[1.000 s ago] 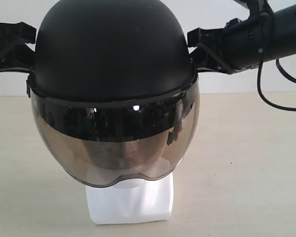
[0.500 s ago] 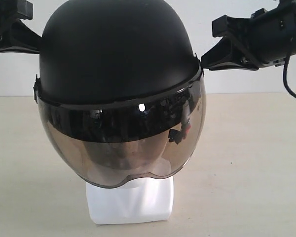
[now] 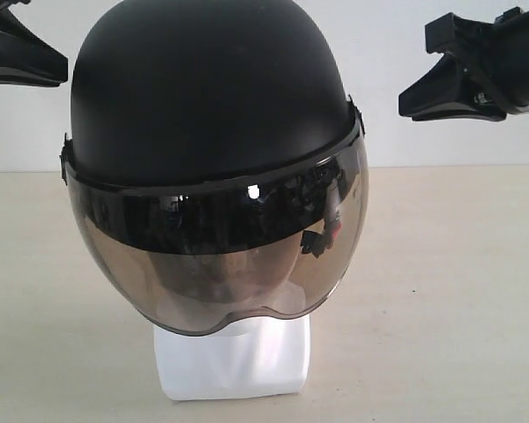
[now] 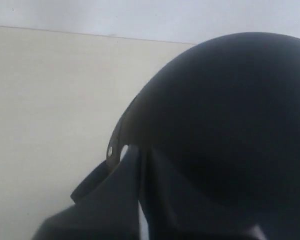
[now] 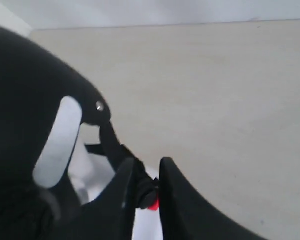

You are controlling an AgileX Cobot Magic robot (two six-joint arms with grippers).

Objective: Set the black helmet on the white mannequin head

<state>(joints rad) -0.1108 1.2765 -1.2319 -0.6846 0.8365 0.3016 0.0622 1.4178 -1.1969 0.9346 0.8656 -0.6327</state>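
Note:
The black helmet (image 3: 207, 97) sits on the white mannequin head, whose squarish base (image 3: 234, 361) shows below the smoke visor (image 3: 212, 273); the face shows only dimly through the tint. My left gripper (image 3: 35, 66) hangs off the helmet's left side, clear of the shell. My right gripper (image 3: 423, 92) hangs off its right side, also clear. In the left wrist view the gripper (image 4: 141, 150) has a thin slit between its fingers, with the helmet (image 4: 230, 115) just beyond. In the right wrist view the gripper (image 5: 149, 162) is narrowly open and empty; the chin strap and red buckle (image 5: 151, 204) lie behind it.
A beige tabletop (image 3: 441, 291) stretches around the base, with a white wall (image 3: 379, 132) behind. The right arm's body (image 3: 520, 53) reaches in from the upper right.
Both grippers have let go of the helmet's sides and drawn outward, the left to the left and the right to the right. The helmet shifted slightly and now rests still.

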